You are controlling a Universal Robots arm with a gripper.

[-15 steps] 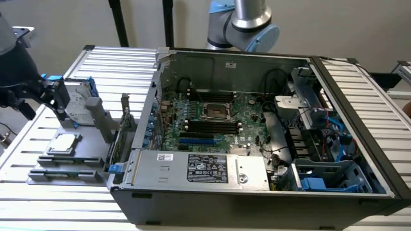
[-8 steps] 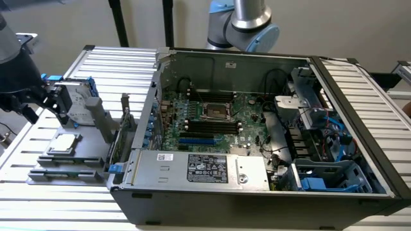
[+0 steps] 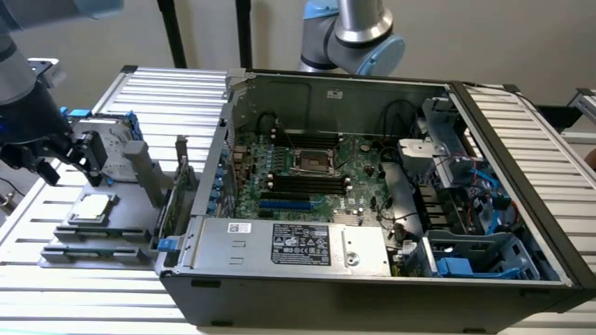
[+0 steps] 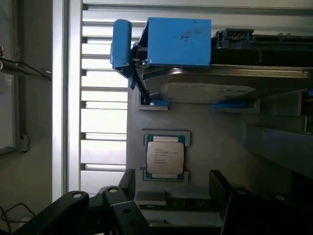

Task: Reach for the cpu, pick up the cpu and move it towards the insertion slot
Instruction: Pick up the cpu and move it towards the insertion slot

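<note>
Exterior view first: the cpu (image 3: 91,207) is a small flat square chip with a silvery-white top and pale edges. It lies face up in a grey holder tray (image 3: 125,209) on the white slatted surface (image 3: 84,307), at about nine o'clock from the open computer case (image 3: 279,293). The arm (image 3: 19,77) drops in from the eleven o'clock corner with its wrist pointing down. The black claw (image 3: 72,174) hangs just above the tray with its fingers spread apart, gripping nothing. The chip sits at roughly five o'clock from it, near but not touched. Inside the case, the insertion slot (image 3: 312,162) shows on the motherboard as a shiny metal frame with a dark centre, well apart from the chip at about three o'clock from it.

Wrist view now: the cpu (image 4: 165,158) rests square in its recess, fine print on its metal lid. The claw (image 4: 172,196) is parted, one dark finger (image 4: 124,208) to each side of the chip's line, with clear tray between them and the chip. Beyond the chip lies the hard drive (image 4: 210,90) in its blue frame.
</note>
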